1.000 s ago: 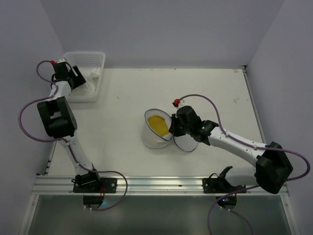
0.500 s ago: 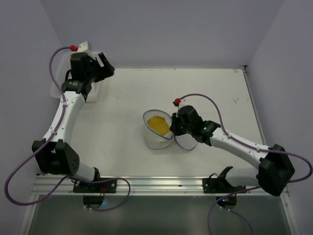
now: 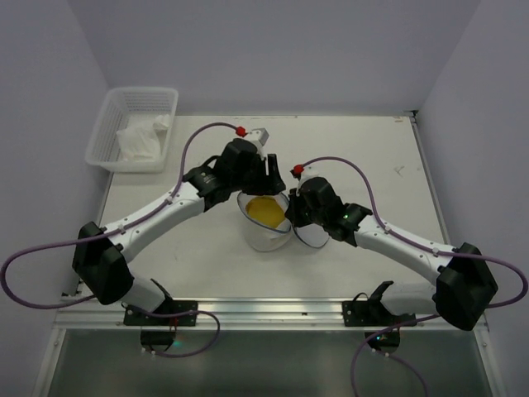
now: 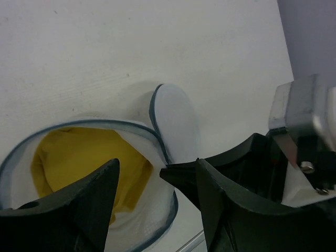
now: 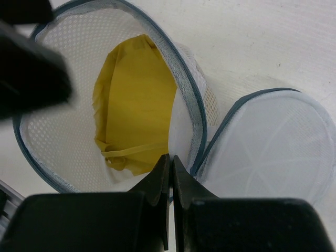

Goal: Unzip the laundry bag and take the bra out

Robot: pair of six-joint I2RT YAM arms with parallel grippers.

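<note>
The laundry bag (image 3: pixel 261 231) stands open in the middle of the table, its white mesh edged with a grey-blue zipper line. The yellow bra (image 3: pixel 266 209) lies inside it. The bag's round lid flap (image 3: pixel 316 240) hangs open to the right. My right gripper (image 3: pixel 289 217) is shut on the bag's right rim, as the right wrist view (image 5: pixel 171 156) shows, with the bra (image 5: pixel 136 105) and lid (image 5: pixel 268 142) on either side. My left gripper (image 3: pixel 263 182) is open just above the bag's mouth. In the left wrist view (image 4: pixel 156 160) its fingers frame the bra (image 4: pixel 79 152) and the rim.
A white slatted basket (image 3: pixel 107 132) with a white cloth (image 3: pixel 140 141) stands at the back left corner. The two arms meet over the bag. The table's metal front rail (image 3: pixel 273 313) runs along the near edge.
My left arm has swung from the basket at the back left across to the bag and now hovers open over its mouth. The right gripper has kept its hold.
</note>
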